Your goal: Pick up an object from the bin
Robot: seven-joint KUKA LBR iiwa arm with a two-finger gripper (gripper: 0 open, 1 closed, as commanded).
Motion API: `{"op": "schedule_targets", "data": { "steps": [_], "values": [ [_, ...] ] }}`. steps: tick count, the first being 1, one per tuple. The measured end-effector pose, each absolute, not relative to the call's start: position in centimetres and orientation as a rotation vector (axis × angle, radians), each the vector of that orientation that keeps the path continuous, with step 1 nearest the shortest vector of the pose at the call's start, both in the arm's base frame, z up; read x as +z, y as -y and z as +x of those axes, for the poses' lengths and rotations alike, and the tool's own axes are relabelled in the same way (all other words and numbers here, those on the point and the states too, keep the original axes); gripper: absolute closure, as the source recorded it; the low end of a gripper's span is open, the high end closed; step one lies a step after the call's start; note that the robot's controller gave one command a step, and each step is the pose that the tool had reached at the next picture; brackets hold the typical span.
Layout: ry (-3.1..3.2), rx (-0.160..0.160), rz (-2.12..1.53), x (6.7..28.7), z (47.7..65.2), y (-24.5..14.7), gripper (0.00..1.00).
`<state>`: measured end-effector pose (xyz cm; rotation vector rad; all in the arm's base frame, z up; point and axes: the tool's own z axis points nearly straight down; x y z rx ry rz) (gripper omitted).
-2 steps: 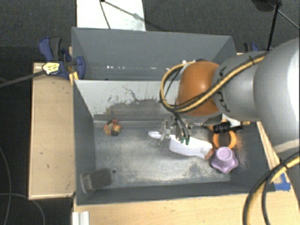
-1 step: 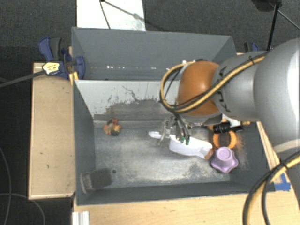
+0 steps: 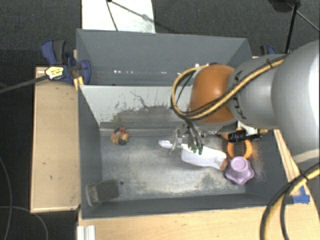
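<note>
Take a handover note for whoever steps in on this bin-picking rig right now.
Gripper: low in the bin, right of middle, at the left end of a white flat object; no grasp visible.
Close by: purple lobed knob, orange piece.
Elsewhere: small brown toy back left, dark grey block front left.
Done: nothing lifted out yet.
Left: grasp one object and lift it out.

In the bin [image 3: 91, 134] a figurine [image 3: 120, 135] lies near the rear wall, a block [image 3: 102, 191] in the front-left corner, a knob [image 3: 239, 170] at the right.
</note>
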<state>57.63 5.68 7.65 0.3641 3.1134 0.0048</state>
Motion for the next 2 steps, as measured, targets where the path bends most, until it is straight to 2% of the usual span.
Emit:
{"op": "schedule_targets", "data": {
  "steps": [2],
  "values": [
    [-3.125, -0.001, 0.367, 11.9, 57.4, -5.6, 1.00]
  ]
}}
